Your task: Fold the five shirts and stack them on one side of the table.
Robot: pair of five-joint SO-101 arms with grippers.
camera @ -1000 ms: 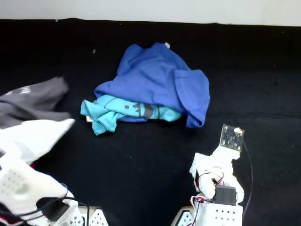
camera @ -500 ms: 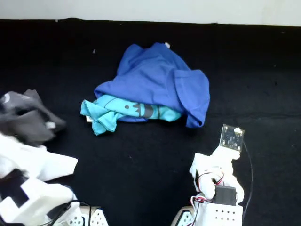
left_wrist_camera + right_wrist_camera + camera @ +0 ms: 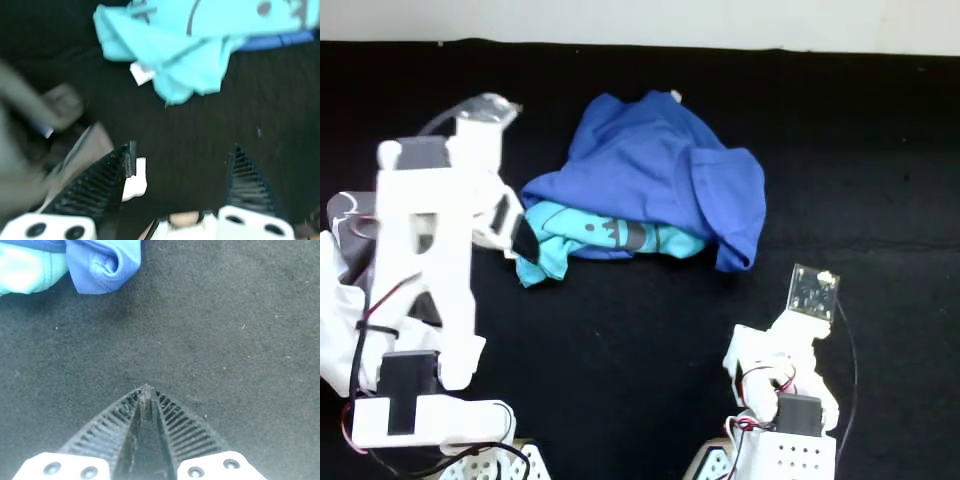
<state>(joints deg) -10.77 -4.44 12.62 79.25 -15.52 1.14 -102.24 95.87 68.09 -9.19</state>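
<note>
Far left edge of the worktop (image 3: 620,350) there's a white shirt (image 3: 334,320) slumped in a heap, and right beside it the grey shirt (image 3: 348,222), bunched up and not what I'd call folded. That's where things have just changed: a second ago the left arm (image 3: 420,250) was down low in that corner with the grey one lying stretched out, half a second ago the grey one had crumpled into a ball, and now the arm has swung up and out toward the middle. Its pincer (image 3: 182,150) has its jaws wide apart with nothing between them, hanging just short of the nearest corner of the teal shirt (image 3: 580,232). So my read is it's finished with the grey one, or gave up on it, and is lining up on the teal one next. Teal sits mid-worktop, crumpled, with the blue shirt (image 3: 650,170) draped over its far side and touching it, so dragging the teal out will probably pull the blue along too. Over on the right, the right arm (image 3: 785,370) hasn't budged in any of the frames, parked near the front edge with its pincer (image 3: 146,390) pressed together on nothing, over bare worktop near the blue shirt's sleeve. Nothing is neatly folded or stacked yet, so I'd say there's loads left to do.
</note>
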